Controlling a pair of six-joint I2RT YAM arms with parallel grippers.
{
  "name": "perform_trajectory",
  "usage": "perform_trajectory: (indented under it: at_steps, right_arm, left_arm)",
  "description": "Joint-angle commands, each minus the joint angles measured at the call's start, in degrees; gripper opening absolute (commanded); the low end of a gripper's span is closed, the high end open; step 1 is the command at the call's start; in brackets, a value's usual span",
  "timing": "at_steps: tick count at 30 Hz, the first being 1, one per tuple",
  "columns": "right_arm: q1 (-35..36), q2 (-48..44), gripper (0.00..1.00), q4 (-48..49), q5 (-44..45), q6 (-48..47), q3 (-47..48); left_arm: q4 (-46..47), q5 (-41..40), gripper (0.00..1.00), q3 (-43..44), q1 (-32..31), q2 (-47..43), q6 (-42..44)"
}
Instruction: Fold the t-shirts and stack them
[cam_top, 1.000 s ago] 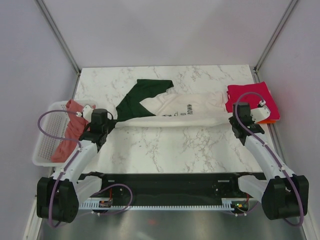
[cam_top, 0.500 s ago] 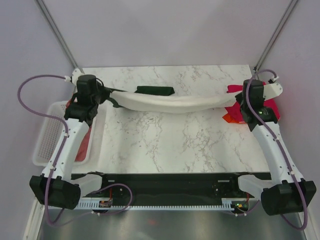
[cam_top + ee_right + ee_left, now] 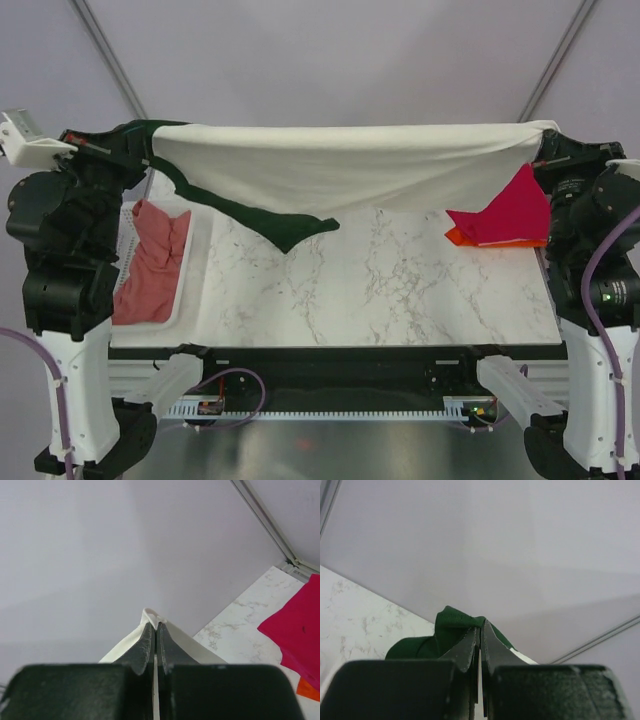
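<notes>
Salmon-pink t-shirt: soft, rumpled, in white lattice basket, left. Magenta t-shirt over orange t-shirt: piled on marble-patterned bench, right. Cream t-shirt: held aloft, stretched wide; left hand clamped on its dark green end, right hand pinching its cream edge. Step, likely: spreading for folding. Next: lower it flat, evenly, both hands together.

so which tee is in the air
The cream tee, held aloft by left gripper and right gripper; pink tee lies in basket, magenta tee on table.
</notes>
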Motion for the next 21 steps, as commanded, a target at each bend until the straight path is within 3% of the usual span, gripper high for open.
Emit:
perform_trajectory:
  at_steps: [1, 10, 16, 17, 21]
  right_arm:
    - [-0.5, 1.6, 0.0, -0.7, 1.3, -1.4, 2.0]
    - [-0.5, 15.9, 0.0, 0.9, -1.2, 1.3, 5.7]
    - [-3.2, 28.6, 0.0, 0.4, -9.3, 3.0, 20.6]
    - [-3.7, 31.3, 0.0, 0.0, -10.2, 3.4, 25.0]
    - [-7.0, 37.8, 0.0, -1.2, -14.9, 4.9, 34.6]
  left_arm:
    - [-0.9, -2.5, 0.02, 2.4, 0.7, 2.9, 3.0]
    - [0.6, -0.7, 0.02, 8.1, 0.7, 20.4, -0.1]
    - [0.7, 3.0, 0.02, 27.4, 0.9, 34.7, 1.4]
    - [0.7, 3.3, 0.02, 33.2, 1.4, 36.5, 1.1]
    - [4.5, 9.3, 0.02, 43.5, 5.0, 42.7, -2.5]
